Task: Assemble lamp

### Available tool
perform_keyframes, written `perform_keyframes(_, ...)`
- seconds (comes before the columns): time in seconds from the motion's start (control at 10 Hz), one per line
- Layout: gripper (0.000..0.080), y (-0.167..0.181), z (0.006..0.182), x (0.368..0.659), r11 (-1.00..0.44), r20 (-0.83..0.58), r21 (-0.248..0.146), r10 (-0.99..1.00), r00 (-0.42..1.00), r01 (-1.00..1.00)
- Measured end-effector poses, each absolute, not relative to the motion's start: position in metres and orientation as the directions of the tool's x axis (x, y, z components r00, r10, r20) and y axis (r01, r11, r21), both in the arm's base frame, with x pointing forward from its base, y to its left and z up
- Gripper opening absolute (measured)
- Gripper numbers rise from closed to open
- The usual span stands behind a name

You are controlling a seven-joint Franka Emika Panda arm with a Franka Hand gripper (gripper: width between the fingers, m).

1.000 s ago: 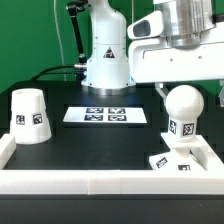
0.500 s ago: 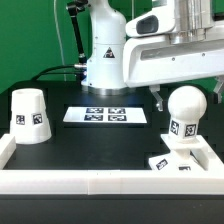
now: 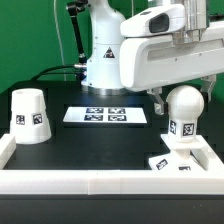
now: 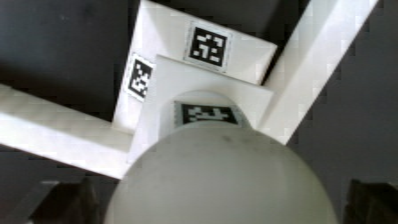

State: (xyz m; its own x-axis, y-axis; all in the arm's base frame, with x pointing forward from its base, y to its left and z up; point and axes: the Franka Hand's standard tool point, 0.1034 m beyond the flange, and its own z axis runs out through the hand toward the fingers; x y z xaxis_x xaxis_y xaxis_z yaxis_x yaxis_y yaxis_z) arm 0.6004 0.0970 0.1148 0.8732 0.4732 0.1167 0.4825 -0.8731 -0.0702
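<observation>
bulb (image 3: 184, 108) upright on base (image 3: 170, 163), the exterior view's right | shade (image 3: 29, 115) well apart | tool (image 4: 222, 205) spread, straddling bulb

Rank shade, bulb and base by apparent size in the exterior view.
1. shade and bulb: they look about alike, so unranked.
2. base: smallest showing, though it lies flat and is partly hidden by the bulb.
</observation>
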Motion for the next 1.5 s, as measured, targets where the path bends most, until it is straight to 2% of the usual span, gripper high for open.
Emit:
perform_keyframes(0.4, 0.0698, 0.098, 0.117, 0.604, -0.609, 0.105, 0.021, 0.79, 0.604, 0.793)
perform_keyframes(0.9, 0.0698, 0.108, 0.108, 0.604, -0.213, 0.018, 0.076, 0.977, 0.213, 0.974)
perform_keyframes(1.2, 0.0698, 0.103, 0.111, 0.608, -0.07, -0.002, 0.097, 0.998, 0.07, 0.993)
perform_keyframes(1.4, 0.0684, 0.102, 0.11, 0.608, -0.075, -0.001, 0.097, 0.997, 0.075, 0.992)
perform_keyframes(1.5, 0.0577, 0.101, 0.11, 0.608, -0.075, -0.002, 0.097, 0.997, 0.075, 0.992)
